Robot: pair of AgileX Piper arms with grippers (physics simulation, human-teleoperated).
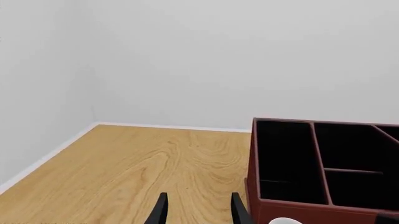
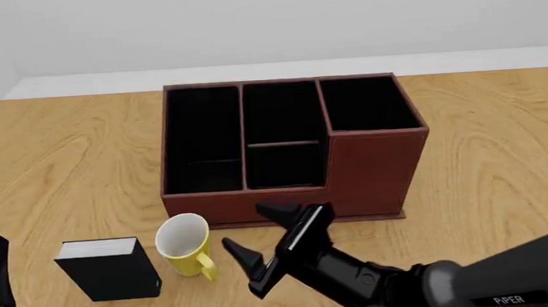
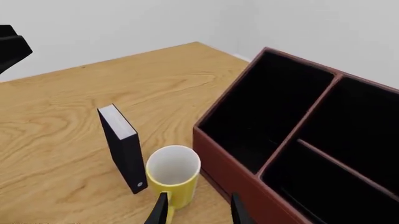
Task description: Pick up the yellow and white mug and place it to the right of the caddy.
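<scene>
From the left wrist the left gripper [image 1: 196,210] shows jaws apart over the table [image 1: 137,168], while the front view has the yellow and white mug [image 2: 186,244] standing before the caddy [image 2: 293,149], beside the right gripper [image 2: 260,243], jaws open, and the right wrist sees that mug between a black box [image 3: 121,144] and caddy.

- one yellow and white mug [image 2: 184,243], just the single cup on the table [image 2: 56,174]
- one caddy [image 2: 288,149], with four black-lined compartments that I can count from the front view
- one small black book-like box [image 2: 110,268]
- two arms in view, so two grippers: left gripper [image 1: 196,210] and right gripper [image 2: 260,243], two fingers each
</scene>
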